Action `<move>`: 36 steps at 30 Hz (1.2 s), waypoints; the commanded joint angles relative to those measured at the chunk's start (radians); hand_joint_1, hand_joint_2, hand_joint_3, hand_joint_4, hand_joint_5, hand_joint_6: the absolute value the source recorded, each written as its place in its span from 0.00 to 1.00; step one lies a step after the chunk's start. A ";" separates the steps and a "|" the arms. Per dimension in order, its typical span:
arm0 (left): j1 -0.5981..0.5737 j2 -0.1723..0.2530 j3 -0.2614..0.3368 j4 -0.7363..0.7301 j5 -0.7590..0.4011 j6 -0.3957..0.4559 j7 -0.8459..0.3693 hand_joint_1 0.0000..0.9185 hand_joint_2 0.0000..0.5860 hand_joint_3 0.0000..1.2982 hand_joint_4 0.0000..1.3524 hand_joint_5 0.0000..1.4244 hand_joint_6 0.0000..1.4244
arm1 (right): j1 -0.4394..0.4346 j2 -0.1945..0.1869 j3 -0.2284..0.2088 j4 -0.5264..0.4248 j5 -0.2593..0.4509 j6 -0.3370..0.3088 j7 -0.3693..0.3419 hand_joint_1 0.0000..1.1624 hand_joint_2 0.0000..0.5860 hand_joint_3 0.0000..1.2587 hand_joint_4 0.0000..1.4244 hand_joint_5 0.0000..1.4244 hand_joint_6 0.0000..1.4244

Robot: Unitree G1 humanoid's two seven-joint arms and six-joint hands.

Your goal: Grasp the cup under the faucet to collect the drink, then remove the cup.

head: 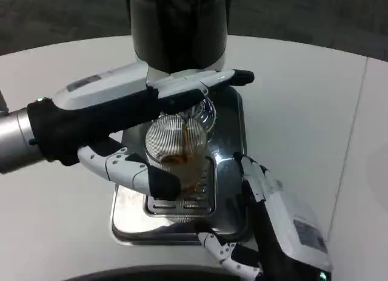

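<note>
The left hand [142,135] reaches in from the left, its upper fingers stretched over the top of the ribbed clear cup [177,152] and its thumb held above the cup, but it does not hold the cup. The cup stands upright below those fingers on the slotted drip tray [182,202] of the steel dispenser [179,26], a thin brown stream falling into the brown drink inside. To the right and nearer, the right hand [267,214] holds nothing, fingers apart beside the tray's right edge
</note>
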 commanded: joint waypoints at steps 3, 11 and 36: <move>0.029 0.021 -0.022 -0.008 0.010 -0.006 -0.002 0.00 0.13 0.00 0.00 0.01 0.00 | -0.107 0.046 -0.010 0.132 0.087 -0.002 -0.091 0.48 0.42 0.00 0.00 0.00 0.03; 0.032 0.026 -0.022 -0.006 0.009 -0.003 0.007 0.00 0.13 0.00 0.00 0.01 0.00 | -0.226 0.062 -0.004 0.234 0.165 -0.012 -0.178 0.51 0.40 0.00 0.00 0.00 0.02; 0.026 0.029 -0.021 0.014 0.008 -0.007 0.015 0.00 0.13 0.00 0.00 0.01 0.00 | -0.389 0.078 0.013 0.430 0.328 -0.093 -0.277 0.55 0.40 0.00 0.00 0.00 0.04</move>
